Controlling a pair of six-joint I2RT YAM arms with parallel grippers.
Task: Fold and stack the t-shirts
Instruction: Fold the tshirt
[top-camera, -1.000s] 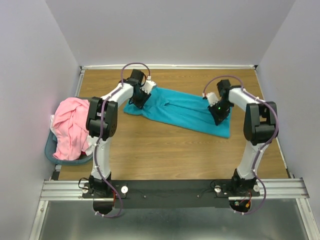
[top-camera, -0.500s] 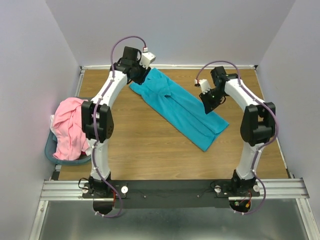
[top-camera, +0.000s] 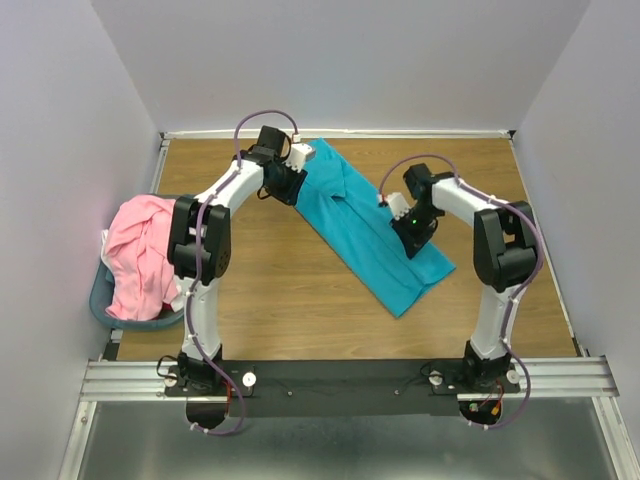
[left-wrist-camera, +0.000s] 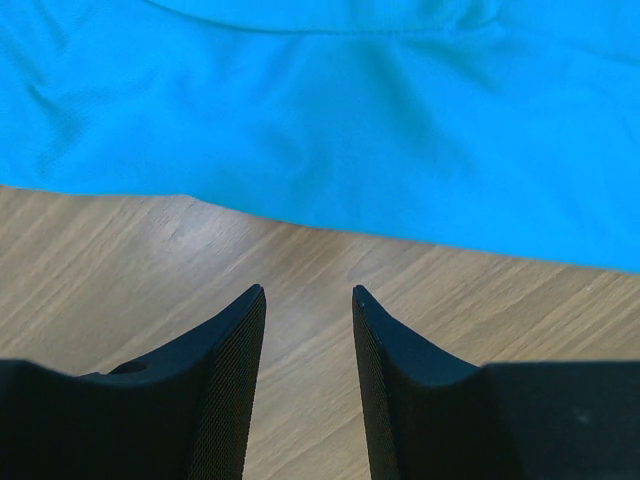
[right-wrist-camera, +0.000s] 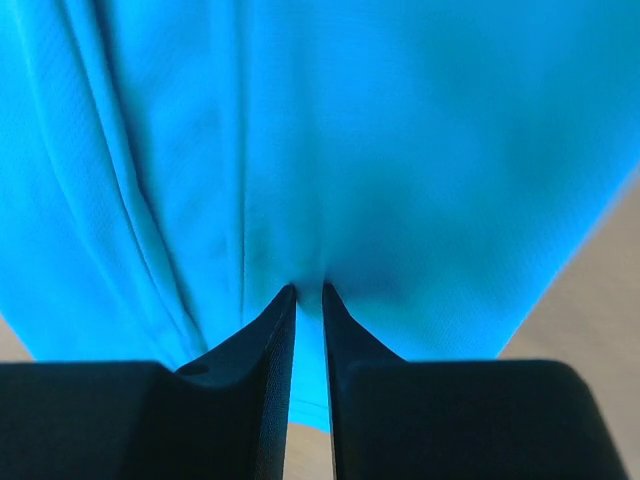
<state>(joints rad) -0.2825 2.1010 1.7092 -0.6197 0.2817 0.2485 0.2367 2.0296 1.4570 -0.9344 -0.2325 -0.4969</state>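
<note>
Left claw (left-wrist-camera: 308, 290) gapes low; right claw (right-wrist-camera: 308, 287) pinches the teal t-shirt (right-wrist-camera: 400, 150).

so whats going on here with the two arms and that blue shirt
A teal shirt lies as a long folded strip diagonally across the table. The robot's right gripper has its fingers nearly closed, seemingly pinching the cloth. The left gripper is open over bare wood beside the shirt's edge, holding nothing. A pink shirt sits heaped in the basket.
</note>
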